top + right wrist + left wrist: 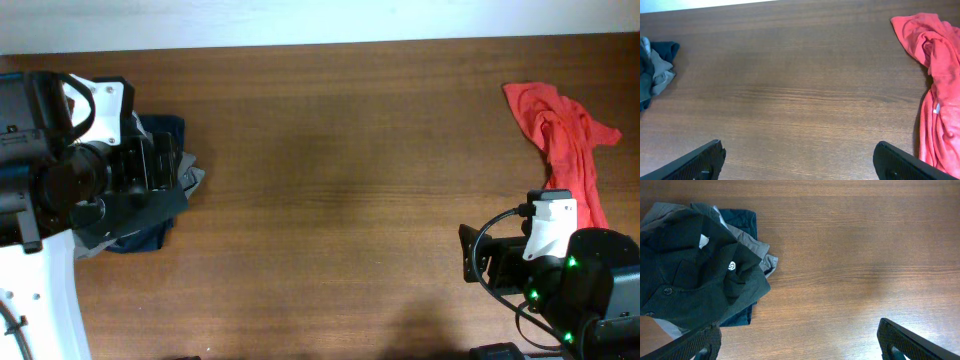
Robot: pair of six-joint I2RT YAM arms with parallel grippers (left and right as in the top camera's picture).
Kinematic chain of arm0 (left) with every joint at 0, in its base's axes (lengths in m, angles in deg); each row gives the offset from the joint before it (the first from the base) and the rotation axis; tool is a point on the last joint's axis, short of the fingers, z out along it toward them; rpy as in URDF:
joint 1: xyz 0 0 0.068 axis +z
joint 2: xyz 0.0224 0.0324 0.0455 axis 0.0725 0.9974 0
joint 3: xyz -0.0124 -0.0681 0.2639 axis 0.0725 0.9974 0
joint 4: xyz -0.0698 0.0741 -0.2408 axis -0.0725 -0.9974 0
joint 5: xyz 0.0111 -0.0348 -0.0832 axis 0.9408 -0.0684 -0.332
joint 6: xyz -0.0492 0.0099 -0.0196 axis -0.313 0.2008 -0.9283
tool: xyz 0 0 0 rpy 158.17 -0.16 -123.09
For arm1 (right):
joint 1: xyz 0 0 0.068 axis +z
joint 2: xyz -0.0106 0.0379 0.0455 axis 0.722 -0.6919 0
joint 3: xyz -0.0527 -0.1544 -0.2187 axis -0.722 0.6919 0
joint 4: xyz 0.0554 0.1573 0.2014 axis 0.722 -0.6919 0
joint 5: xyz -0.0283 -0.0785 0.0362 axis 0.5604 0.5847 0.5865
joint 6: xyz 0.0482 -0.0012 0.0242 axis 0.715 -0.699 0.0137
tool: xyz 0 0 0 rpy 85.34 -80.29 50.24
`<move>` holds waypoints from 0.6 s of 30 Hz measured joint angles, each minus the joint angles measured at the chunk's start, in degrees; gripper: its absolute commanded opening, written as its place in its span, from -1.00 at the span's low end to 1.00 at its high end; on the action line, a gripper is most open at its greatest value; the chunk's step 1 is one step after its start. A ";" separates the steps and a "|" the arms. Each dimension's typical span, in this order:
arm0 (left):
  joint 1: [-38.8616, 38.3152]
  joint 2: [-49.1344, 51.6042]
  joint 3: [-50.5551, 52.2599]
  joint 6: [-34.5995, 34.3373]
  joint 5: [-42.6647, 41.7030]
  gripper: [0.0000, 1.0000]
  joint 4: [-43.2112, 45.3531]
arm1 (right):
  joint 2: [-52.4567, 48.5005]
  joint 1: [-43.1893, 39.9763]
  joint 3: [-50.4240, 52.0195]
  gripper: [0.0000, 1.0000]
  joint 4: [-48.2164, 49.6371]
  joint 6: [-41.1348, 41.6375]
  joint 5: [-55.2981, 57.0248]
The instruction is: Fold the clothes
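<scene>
Plainly, we held our left tool (800, 347) spread wide and empty over the near edge of the dark clothes pile (695, 270) at the tabletop's (340, 180) left side, where a black polo shirt (685, 260) lay atop grey and navy pieces. From overhead, our left arm hid part of that pile. Our right tool (800, 162) was likewise spread and empty, near the crumpled red garment (940, 75) at the far right, well apart from the pile.

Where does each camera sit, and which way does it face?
Overhead: above the table, looking straight down; left arm over the dark pile, right arm beside the red garment.
Left wrist: looks down at the dark pile; left gripper open at bottom corners.
Right wrist: looks across the table at both; right gripper open.
Shared: all three see the dark pile.
</scene>
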 measured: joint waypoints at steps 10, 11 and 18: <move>0.00 0.00 0.00 0.00 0.00 0.99 -0.02 | 8.50 0.00 9.77 0.97 0.04 -0.70 7.69; 0.00 0.00 0.00 0.00 0.02 0.98 0.02 | 11.02 0.00 12.55 0.97 -0.70 -0.72 9.35; 0.00 0.02 0.11 0.00 -0.02 0.98 -0.04 | 23.34 0.00 28.15 0.97 1.95 -0.87 12.68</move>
